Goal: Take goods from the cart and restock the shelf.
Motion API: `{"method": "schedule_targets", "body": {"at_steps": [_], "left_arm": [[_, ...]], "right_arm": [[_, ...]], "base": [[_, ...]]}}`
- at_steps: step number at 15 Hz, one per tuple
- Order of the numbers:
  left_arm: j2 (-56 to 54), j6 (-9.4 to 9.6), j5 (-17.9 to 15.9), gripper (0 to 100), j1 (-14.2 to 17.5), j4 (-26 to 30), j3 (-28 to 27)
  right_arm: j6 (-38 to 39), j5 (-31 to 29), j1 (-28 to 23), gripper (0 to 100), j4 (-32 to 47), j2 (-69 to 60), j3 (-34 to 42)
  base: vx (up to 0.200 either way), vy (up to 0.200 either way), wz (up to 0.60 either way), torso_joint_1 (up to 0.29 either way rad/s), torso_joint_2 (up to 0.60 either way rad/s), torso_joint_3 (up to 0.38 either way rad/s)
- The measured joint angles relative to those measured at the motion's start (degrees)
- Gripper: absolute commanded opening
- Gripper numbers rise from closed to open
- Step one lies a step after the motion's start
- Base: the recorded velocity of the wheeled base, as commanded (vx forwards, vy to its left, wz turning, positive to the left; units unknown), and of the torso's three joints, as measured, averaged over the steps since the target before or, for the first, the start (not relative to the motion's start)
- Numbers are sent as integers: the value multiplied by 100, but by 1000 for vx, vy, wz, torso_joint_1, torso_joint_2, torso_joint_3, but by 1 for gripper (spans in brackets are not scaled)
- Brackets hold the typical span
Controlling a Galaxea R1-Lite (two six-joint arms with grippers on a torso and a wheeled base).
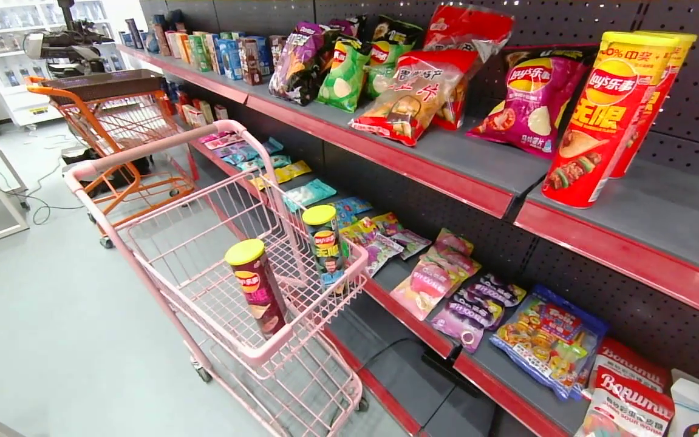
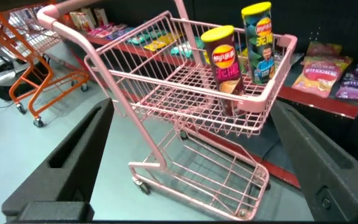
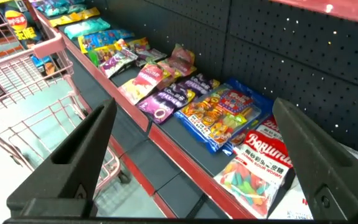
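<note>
The maroon can (image 1: pixel 258 285) comes first. It stands upright in the pink cart (image 1: pixel 267 353), against the basket's end wall opposite the handle, on the aisle side. The teal can (image 1: pixel 325 246) stands upright a little farther along that same end wall, in the corner on the shelf side, apart from the maroon one.

I judge both to be light, stiff cardboard tubes with smooth, slick printed sides and a soft plastic lid. A hard squeeze could dent them, and a loose hold could let them slide. I'd close across the round body above the basket rim and below the lid, not on the lid itself.

Beyond the cart, on the upper shelf (image 1: pixel 446 152), two tall red cans (image 1: pixel 604 121) stand together, and bare shelf beside them looks like the spot for these.

The left gripper (image 2: pixel 190 112) hangs short of the cart's can end with its jaws spread wide, holding and touching nothing. The right gripper (image 3: pixel 194 106) hangs past the same end of the cart, in front of the low shelf of snack bags (image 3: pixel 219 115). Its jaws are equally wide apart and also hold nothing.
</note>
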Motion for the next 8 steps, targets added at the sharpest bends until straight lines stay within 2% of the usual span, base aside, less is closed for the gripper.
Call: {"method": "schedule_targets", "body": {"at_steps": [1,3,6,8], "left_arm": [[82,-96,13,100,-1,0,-160],[628,-492,51,100,-4,-20,-833],[2411,-1012,224,100,-1,-127,-2230],[3819,-1207,289,100,2,-638,-2697]], "right_arm": [[-1,0,2,100,-1,0,0],[-4,0,2,100,-1,0,0],[0,0,2,100,-1,2,0],[2,0,0,100,-1,2,0]], "base": [[0,0,0,-32,95,61],[0,0,0,-6,25,16],[0,0,0,0,0,0],[0,0,0,0,0,0]]}}
